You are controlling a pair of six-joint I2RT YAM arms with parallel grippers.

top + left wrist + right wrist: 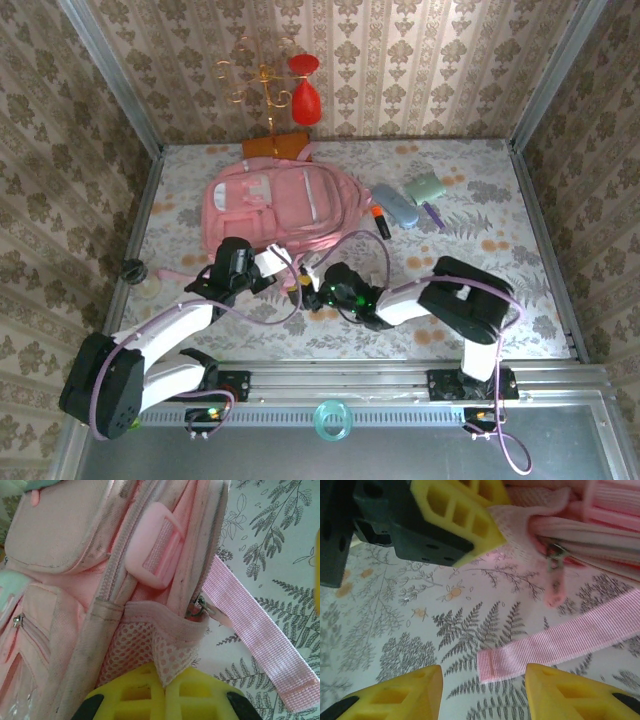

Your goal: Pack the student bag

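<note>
Pink student bag (270,205) lies toward the far left corner of the table (480,290). Your left gripper (162,685) is pinched on its mesh side pocket (150,650). Your right gripper (482,685) hangs half open and empty above the strap (560,642). The pencil case (395,205), marker (381,220) and pen (434,214) lie outside, so packing looks barely begun.

Right gripper (484,680) parted above pink strap (560,645), left gripper (497,517) pinching student bag (520,522)

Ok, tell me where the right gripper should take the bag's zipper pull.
Pinch the pink tab hanging below the metal slider, coming from the table side with the open right gripper. It sticks out clear of the student bag, apart from the flat strap, so the jaws can likely close across it.
</note>
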